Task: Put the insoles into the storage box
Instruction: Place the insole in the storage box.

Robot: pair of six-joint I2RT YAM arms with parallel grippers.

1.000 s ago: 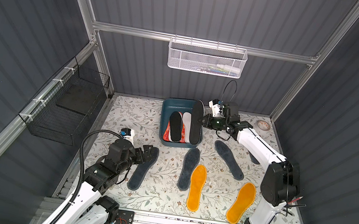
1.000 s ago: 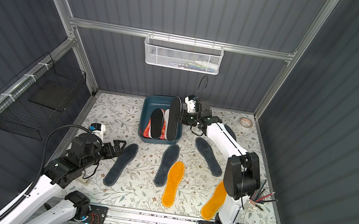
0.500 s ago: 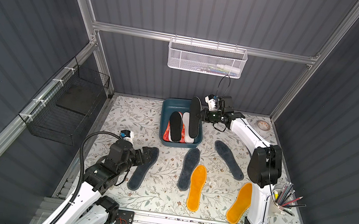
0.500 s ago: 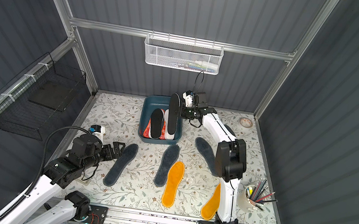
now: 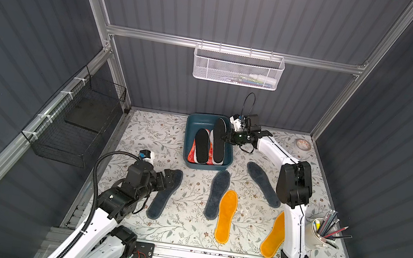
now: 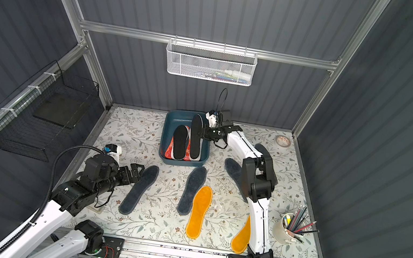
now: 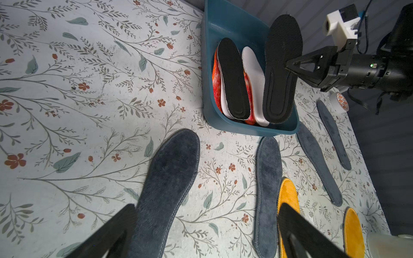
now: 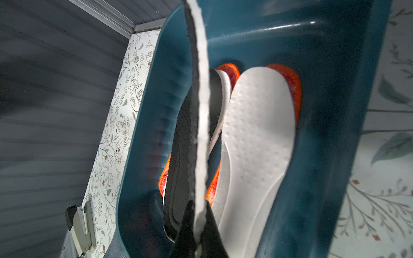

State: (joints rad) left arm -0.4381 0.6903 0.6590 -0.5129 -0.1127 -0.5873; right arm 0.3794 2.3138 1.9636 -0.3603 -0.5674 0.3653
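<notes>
The floral-print table (image 5: pixel 148 131) is carrying everything. The teal storage box (image 5: pixel 200 123) is sitting at the middle of its back edge. The right gripper (image 5: pixel 223 138) is reaching over the box's right wall and clamping tight on the edge of a black insole (image 5: pixel 218 148). That insole is standing tilted, with its heel end down in the box and its toe raised.

Beside it in the box, another black insole (image 5: pixel 202 146), a white insole (image 7: pixel 252 73) and red-orange insoles (image 7: pixel 215 84) are lying stacked.

The left gripper (image 6: pixel 136 172) is hovering, jaws spread wide and empty, over a grey-blue insole (image 5: pixel 164 196) near the left edge. Three more grey-blue insoles (image 5: pixel 217 194) and two orange-yellow insoles (image 5: pixel 226 215) are lying across the middle and right.

A pencil cup (image 5: pixel 316 239) is standing at the front right corner. A tape roll (image 5: pixel 302 144) at the back right corner is showing orange print too small to read.
</notes>
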